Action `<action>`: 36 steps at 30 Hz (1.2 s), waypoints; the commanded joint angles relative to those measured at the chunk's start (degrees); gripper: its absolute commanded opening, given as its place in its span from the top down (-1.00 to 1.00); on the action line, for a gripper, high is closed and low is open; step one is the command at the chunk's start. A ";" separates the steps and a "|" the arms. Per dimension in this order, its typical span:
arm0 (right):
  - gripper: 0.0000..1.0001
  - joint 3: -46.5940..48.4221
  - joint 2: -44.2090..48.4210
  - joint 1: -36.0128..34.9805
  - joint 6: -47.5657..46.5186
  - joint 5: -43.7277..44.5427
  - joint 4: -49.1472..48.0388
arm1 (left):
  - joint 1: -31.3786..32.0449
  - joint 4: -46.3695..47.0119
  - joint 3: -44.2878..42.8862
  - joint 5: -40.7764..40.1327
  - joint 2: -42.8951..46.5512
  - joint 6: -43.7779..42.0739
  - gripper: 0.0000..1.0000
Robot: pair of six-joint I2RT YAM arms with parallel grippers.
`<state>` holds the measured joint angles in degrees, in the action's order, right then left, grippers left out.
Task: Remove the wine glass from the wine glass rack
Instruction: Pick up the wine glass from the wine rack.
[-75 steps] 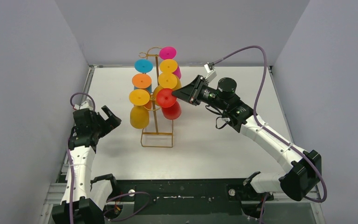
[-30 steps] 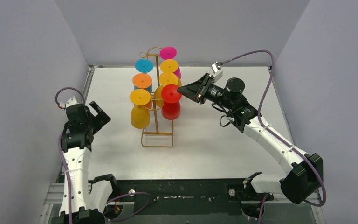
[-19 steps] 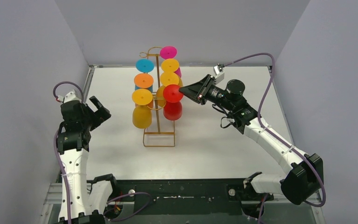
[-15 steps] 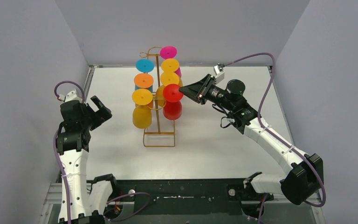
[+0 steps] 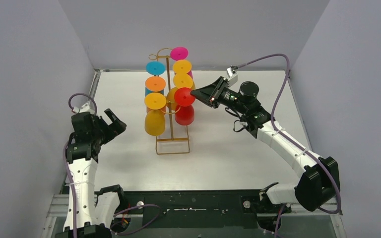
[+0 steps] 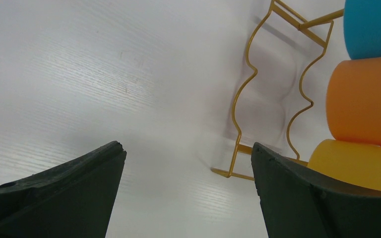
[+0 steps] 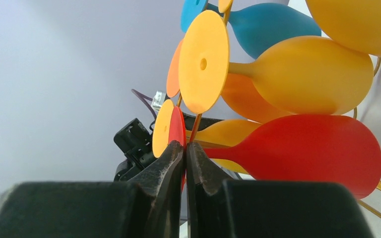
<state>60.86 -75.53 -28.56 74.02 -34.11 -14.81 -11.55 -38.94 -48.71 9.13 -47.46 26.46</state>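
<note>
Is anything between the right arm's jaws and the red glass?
Nothing visible. The right gripper is shut on the round foot of the red glass, which hangs on the gold rack with yellow glasses close beside it.

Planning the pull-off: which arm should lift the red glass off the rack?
Right. The right gripper is shut on the foot of the red glass; the left gripper is open, beside the rack, touching nothing.

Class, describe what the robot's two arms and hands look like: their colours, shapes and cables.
The left arm and right arm are white tubes linked by blocky black joints. The left hand and right hand are black, each with two tapering wedge-shaped fingers. A purple cable loops off each wrist.
</note>
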 commanded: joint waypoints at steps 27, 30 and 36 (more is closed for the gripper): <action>1.00 6.31 -9.19 1.80 1.57 1.73 -13.51 | 0.27 6.63 3.20 4.72 -0.63 3.66 -0.95; 1.00 6.78 -9.72 1.37 1.57 1.15 -13.74 | 0.31 6.46 3.03 4.33 -0.70 3.75 -0.95; 1.00 7.15 -7.47 1.88 1.35 -0.08 -12.65 | 0.38 6.16 2.35 4.56 -0.55 3.47 -0.95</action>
<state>65.10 -85.01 -26.83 75.75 -34.96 -23.88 -11.53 -33.65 -44.03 13.74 -48.38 30.00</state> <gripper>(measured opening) 0.062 0.973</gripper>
